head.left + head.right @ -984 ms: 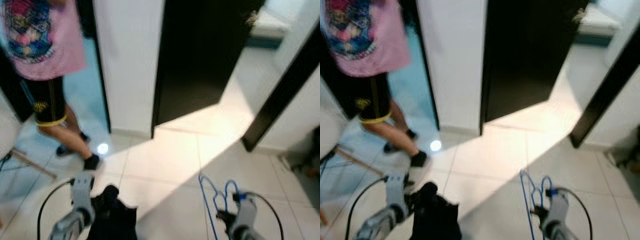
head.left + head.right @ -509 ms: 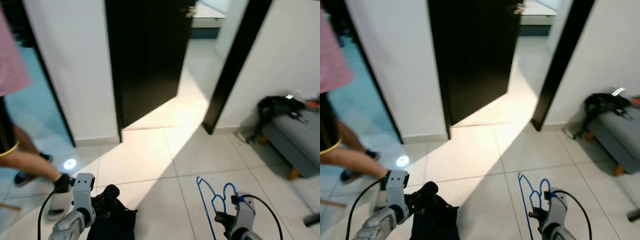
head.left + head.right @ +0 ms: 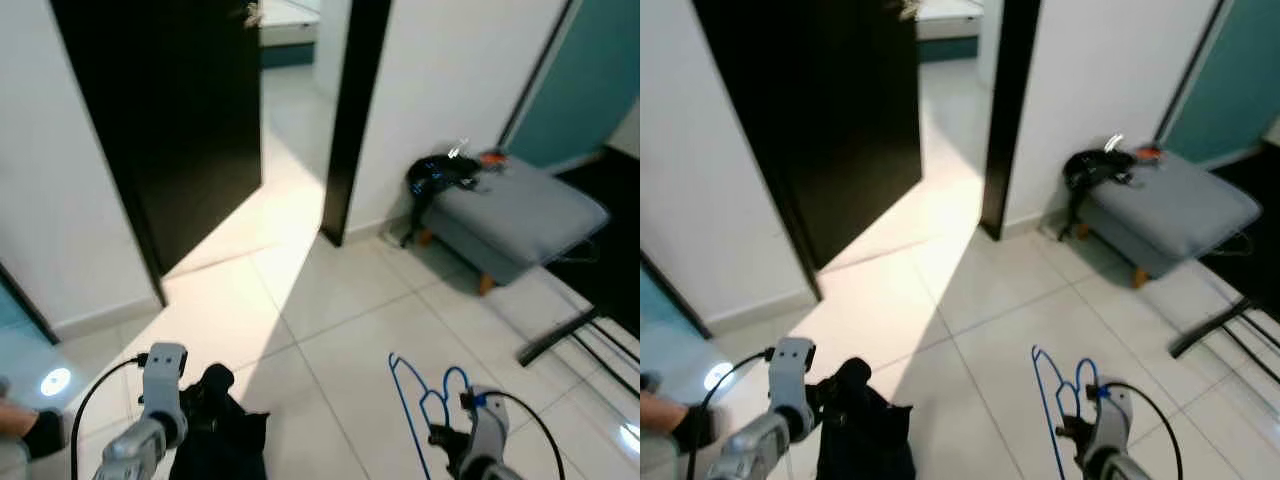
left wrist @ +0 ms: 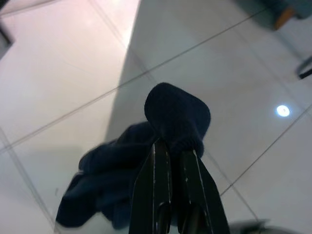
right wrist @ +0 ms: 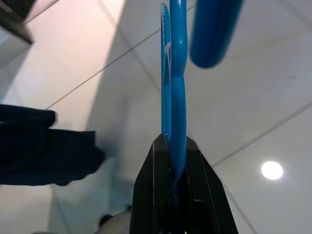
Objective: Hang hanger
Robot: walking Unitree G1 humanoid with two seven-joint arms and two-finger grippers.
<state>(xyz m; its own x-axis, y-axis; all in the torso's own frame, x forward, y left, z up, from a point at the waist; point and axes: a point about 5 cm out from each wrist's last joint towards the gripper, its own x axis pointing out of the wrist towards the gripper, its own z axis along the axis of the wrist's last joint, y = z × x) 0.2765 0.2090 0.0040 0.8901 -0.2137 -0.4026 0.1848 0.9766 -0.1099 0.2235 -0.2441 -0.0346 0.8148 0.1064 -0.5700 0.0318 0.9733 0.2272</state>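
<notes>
At about 7 o'clock in the head view the left gripper is pinching a dark navy garment, its fingers nearly together on a rounded fold of the cloth while the rest is drooping in a bunch above the pale tiled floor. At 10 o'clock a black door is standing open on a sunlit patch of tile. At about 5 o'clock the right gripper is clamping the hanger, fingers tight on its edge. The hanger is thin bright blue plastic, glossy, with a curled hook and looping outline, standing upright above the floor. At 2 o'clock a grey bench is carrying a black bundle
</notes>
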